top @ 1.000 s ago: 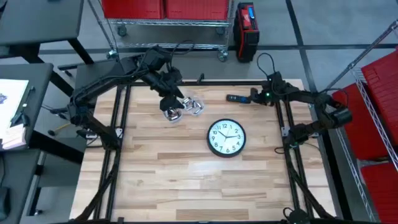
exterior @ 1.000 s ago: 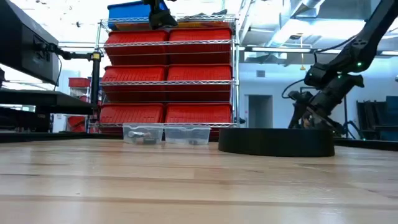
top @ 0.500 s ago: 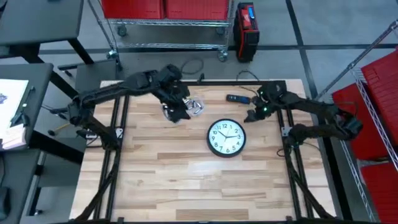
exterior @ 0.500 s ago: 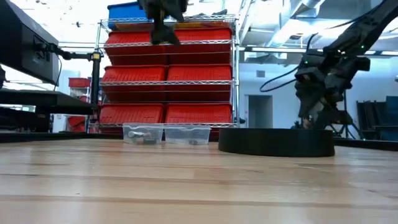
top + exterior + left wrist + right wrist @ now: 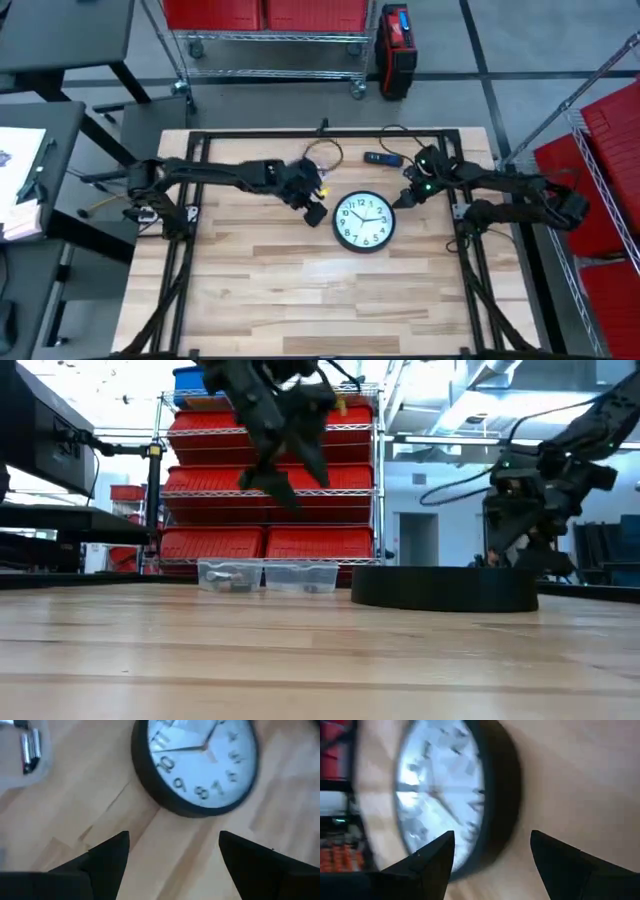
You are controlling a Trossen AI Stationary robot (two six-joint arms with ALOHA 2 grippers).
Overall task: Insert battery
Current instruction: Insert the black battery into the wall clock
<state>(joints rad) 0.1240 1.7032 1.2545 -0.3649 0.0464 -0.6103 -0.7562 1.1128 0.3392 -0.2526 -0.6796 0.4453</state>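
Note:
A round black-rimmed wall clock [image 5: 363,221] lies face up on the wooden table, also in the left wrist view [image 5: 195,765] and the right wrist view [image 5: 455,795]. My left gripper [image 5: 315,212] hovers open just left of the clock, its fingers [image 5: 107,857] apart over bare wood. My right gripper [image 5: 400,198] hangs open by the clock's far right rim. Silver batteries [image 5: 30,750] lie in a small clear container [image 5: 230,575]; a second clear container [image 5: 300,575] stands beside it.
A small black device [image 5: 377,157] lies near the table's far edge, behind the clock. The clear containers sit under my left arm in the high view. Bare wood stretches across the near half of the table [image 5: 320,300]. Red bins on wire shelves stand beyond the far edge.
My left gripper has left the spot over the clear containers and gone toward the table's right and near edges, coming down beside the clock's left rim. My right gripper has moved from the black device at the far edge toward the clock's far right rim.

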